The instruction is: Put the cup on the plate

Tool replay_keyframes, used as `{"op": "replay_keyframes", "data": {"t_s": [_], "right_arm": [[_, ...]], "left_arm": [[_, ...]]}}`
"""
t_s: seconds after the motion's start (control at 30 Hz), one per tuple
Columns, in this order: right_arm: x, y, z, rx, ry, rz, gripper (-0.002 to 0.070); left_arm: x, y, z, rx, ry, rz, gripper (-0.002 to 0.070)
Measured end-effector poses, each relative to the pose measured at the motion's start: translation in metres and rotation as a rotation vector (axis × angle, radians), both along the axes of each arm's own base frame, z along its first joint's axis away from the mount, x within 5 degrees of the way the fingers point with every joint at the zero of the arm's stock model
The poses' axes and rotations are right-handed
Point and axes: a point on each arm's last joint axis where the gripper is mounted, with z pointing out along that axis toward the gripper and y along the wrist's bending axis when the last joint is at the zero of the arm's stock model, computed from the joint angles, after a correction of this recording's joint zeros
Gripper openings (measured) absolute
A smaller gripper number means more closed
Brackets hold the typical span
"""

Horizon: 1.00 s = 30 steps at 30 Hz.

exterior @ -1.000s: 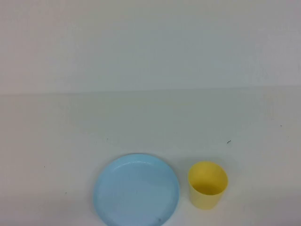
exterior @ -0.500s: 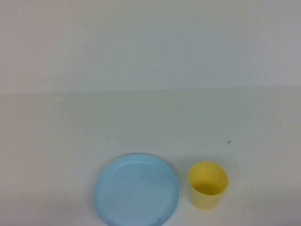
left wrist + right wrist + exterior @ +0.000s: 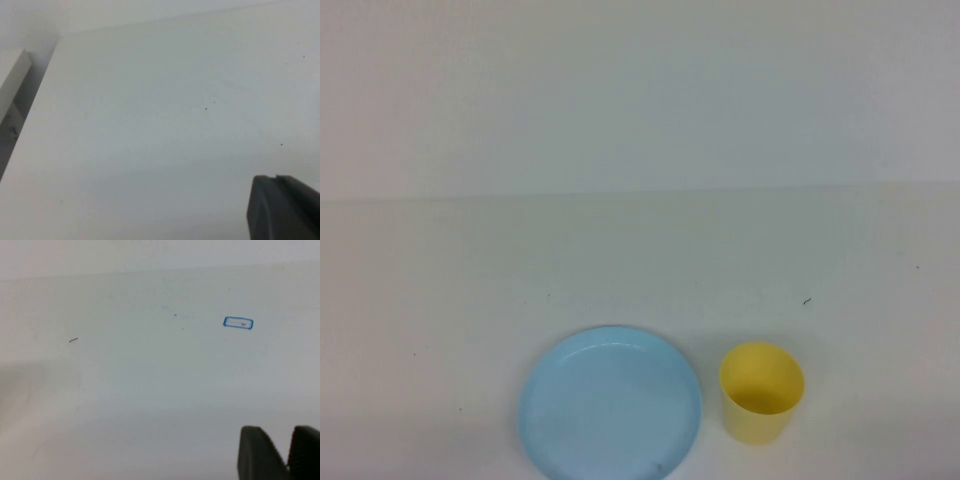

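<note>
Waiting beside plate (image 3: 610,405) on counter (image 3: 640,270): upright cup (image 3: 761,392). Right hand (image 3: 289,452) hanging apart, empty, should be descending over rim. Left hand (image 3: 280,207) staying together, empty.

a plain white table (image 3: 620,260) meets a plain white wall (image 3: 640,90).

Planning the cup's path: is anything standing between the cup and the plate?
Nothing visible does. The cup stands upright on the table just right of the plate, a bare strip between them; the plate is empty.
</note>
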Motion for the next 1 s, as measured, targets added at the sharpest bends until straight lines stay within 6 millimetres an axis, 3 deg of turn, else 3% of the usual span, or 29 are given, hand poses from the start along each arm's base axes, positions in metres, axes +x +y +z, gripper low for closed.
{"op": "replay_keyframes", "data": {"t_s": [0.8, 1.0], "right_arm": [[0.000, 0.000, 0.000, -0.011, 0.000, 0.002, 0.0162], [0.001, -0.001, 0.004, -0.039, -0.043, 0.000, 0.0162]], "left_arm": [[0.000, 0.000, 0.000, 0.000, 0.000, 0.000, 0.0001], [0.003, 0.001, 0.012, -0.013, -0.132, 0.018, 0.0001]]}}
